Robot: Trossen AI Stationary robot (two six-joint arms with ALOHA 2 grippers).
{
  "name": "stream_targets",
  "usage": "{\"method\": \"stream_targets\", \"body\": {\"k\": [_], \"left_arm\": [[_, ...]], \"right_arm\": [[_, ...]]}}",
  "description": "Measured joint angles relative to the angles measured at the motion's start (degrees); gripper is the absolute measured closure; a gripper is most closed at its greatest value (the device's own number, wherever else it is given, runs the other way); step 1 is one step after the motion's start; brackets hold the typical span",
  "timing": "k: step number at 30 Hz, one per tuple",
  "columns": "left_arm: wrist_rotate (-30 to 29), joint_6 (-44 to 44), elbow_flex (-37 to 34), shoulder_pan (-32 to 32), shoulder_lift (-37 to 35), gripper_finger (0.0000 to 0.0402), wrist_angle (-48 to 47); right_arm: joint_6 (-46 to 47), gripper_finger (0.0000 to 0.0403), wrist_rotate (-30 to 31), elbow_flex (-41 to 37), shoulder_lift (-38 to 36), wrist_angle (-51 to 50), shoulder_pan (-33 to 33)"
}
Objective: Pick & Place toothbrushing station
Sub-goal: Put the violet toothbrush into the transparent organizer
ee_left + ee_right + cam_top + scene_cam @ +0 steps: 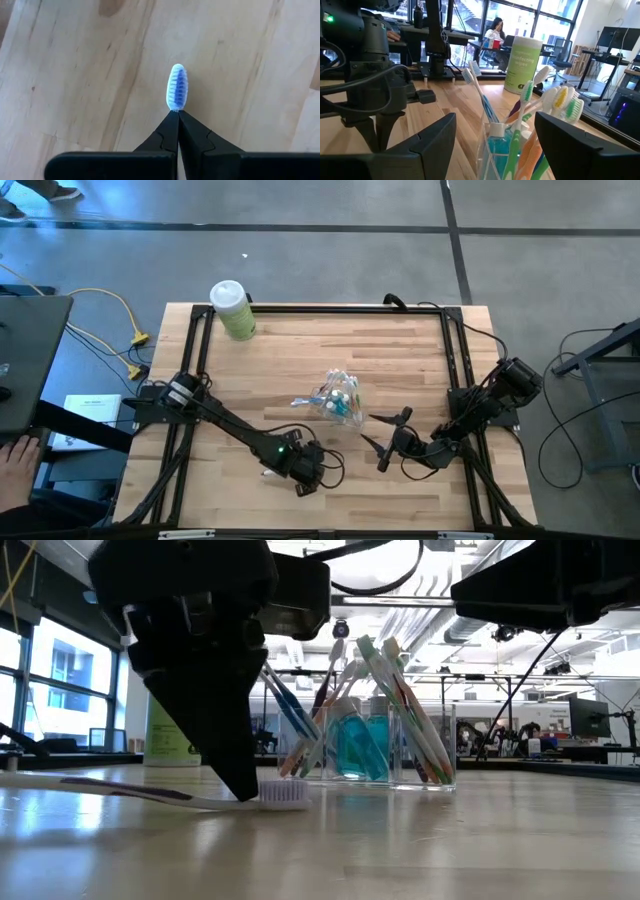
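High view, table: pale wooden butcher-block table [400, 350] inside a black frame; wide bare wood across the far middle and along the near edge.
Cup: small clear plastic cup [338, 402] near the table's centre, packed with slim white, pink and green toothbrushes [400, 700] leaning outward and small teal white-capped tubes [350, 745]; upright on the wood in the low view.
Loose brush: white toothbrush with blue-and-white bristles [283, 794] lying flat on the wood near the front edge, apart from the cup.
Left gripper [178, 116]: low over the near-middle of the table, jaws clenched on the loose brush's neck just behind the head, fingertips at the wood.
Right gripper [387, 442]: just right of the cup, jaws spread wide, grasping nothing; the cup sits ahead of its fingers [432, 137].
Bottle: pale-green cylindrical bottle with white cap [233, 310] at the far left corner, well apart from both arms.
Room: a person sits at a desk beyond the table.
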Motion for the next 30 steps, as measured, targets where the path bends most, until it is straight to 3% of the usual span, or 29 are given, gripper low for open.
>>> {"method": "stream_targets", "body": {"k": [23, 30], "left_arm": [[0.5, 1.7, 0.0, -0.3, -0.2, 0.04, 0.6], [6.2, 2.0, 0.1, 0.3, 0.1, 0.04, 0.4]], "right_arm": [[0.0, 0.014, -0.1, 0.0, 0.0, 0.0, 0.0], [0.0, 0.014, -0.1, 0.0, 0.0, 0.0, 0.0]]}}
